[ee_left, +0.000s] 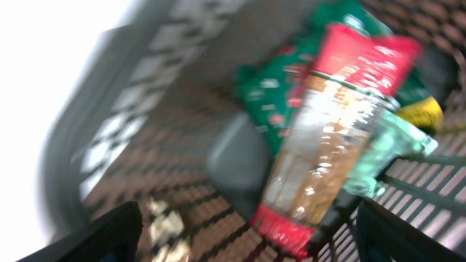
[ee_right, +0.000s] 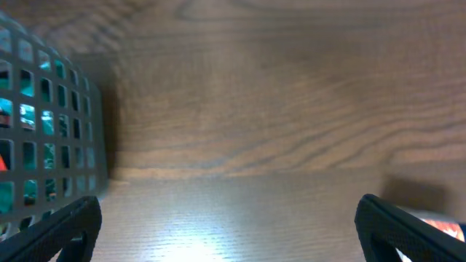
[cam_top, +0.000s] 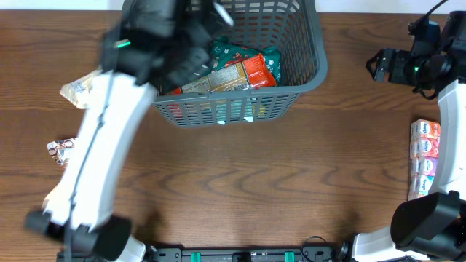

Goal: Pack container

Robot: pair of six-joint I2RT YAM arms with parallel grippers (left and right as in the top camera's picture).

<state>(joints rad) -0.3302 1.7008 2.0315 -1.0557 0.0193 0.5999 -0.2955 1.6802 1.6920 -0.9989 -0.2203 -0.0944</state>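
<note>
Packets (cam_top: 231, 67) lay inside the container (cam_top: 312, 67) on the table (cam_top: 240, 189), a red packet (cam_top: 244, 76) over a green packet (cam_top: 234, 52). The left gripper (ee_left: 255, 244) hung above the container, jaws wide apart, holding nothing. The right gripper (ee_right: 229, 233) was beside the container, jaws wide, empty.

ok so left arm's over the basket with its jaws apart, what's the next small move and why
Probably move the left gripper left, away from above the container. Its jaws stand open and the red-and-clear packet lies loose inside, so nothing is held. A beige packet lies on the table beside that arm, likely next.
</note>
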